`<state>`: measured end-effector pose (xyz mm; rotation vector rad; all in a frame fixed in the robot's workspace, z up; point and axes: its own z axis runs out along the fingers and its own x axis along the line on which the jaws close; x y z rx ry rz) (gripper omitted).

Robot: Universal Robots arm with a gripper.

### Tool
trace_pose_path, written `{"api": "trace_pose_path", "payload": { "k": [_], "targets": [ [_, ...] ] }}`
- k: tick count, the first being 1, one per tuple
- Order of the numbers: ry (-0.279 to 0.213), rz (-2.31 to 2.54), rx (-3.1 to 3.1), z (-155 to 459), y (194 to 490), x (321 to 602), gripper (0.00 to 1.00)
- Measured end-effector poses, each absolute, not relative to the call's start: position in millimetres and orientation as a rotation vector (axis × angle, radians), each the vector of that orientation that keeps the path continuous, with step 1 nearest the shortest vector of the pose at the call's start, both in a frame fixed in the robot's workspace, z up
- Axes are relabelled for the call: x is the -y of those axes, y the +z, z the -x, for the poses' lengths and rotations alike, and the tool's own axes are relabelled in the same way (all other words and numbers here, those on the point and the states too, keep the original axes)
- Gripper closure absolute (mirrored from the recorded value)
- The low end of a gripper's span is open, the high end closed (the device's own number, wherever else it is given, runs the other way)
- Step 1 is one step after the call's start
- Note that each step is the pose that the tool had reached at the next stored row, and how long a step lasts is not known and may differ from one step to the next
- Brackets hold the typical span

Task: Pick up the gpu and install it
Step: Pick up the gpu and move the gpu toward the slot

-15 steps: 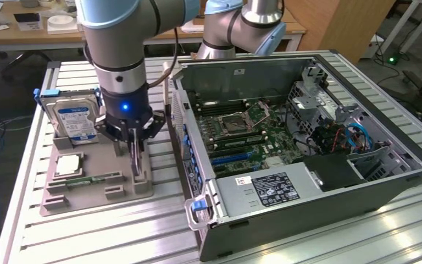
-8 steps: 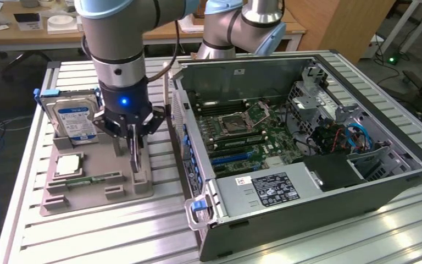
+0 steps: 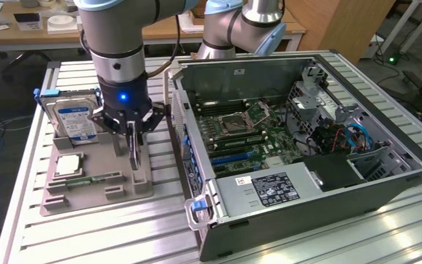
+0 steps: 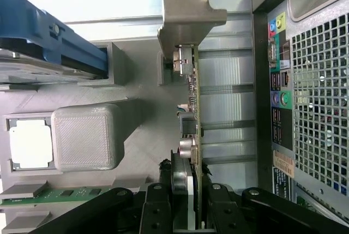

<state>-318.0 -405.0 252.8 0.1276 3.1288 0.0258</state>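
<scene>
The gpu is a thin dark card held on edge above the grey holder tray, to the exterior view's left of the open computer case. My gripper reaches straight down over it. In the wrist view the gpu appears edge-on with its silver bracket at the far end. The gripper is shut on the card's near end, one black finger on each face. The card's lower edge has left the holder.
The holder carries a silver hard drive with a blue label, a square processor chip and a green memory stick. The case lies open with its motherboard facing up. The case's rear port panel is close beside the card.
</scene>
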Motion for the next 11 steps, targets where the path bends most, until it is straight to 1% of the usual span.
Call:
{"api": "trace_pose_path", "payload": {
  "k": [11],
  "targets": [
    [0.026, -0.128, -3.129, 318.1, 252.9, 405.1, 0.71]
  ]
}}
